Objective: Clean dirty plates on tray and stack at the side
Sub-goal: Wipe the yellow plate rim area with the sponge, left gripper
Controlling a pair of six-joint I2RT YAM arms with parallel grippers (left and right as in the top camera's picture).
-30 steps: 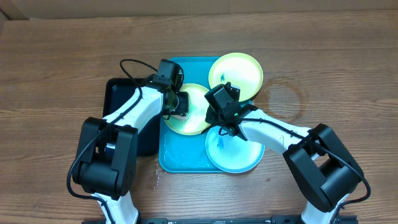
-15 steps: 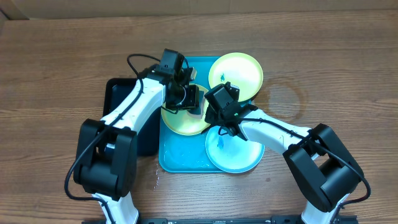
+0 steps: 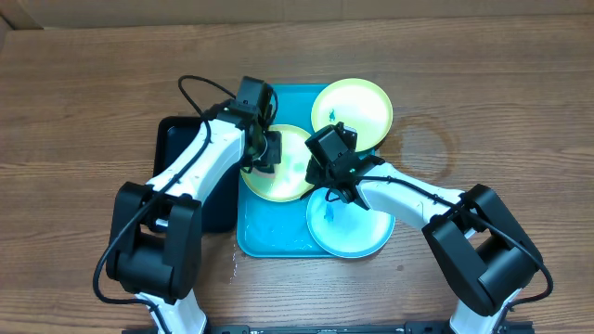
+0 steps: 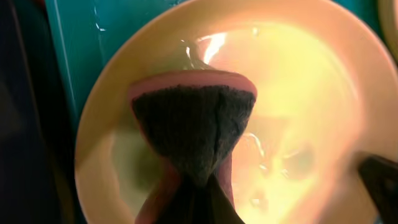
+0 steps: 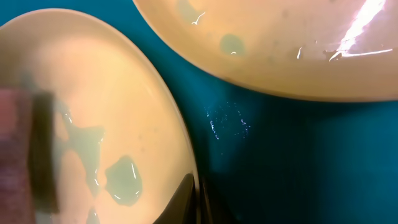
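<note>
Glossy, wet plastic plates (image 3: 351, 102) and tray (image 3: 269, 232), a rough dark-faced pink foam sponge (image 4: 193, 124), matt grained wooden table (image 3: 74, 93).

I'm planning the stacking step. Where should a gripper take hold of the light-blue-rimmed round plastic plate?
The light-blue-rimmed plate lies flat, and its right edge seems to overhang the turquoise rectangular tray. Pinching the rim there, coming in from the right, looks best.

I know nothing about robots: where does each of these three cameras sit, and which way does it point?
Overhead: above the table, looking straight down at the tray, left gripper and right gripper.
Left wrist: on the left gripper, facing down at the middle plate; its fingertips and gripped sponge show.
Right wrist: on the right gripper, facing down at that plate's rim; its fingertips show.
Shared: both wrist views show the middle plate and sponge.
</note>
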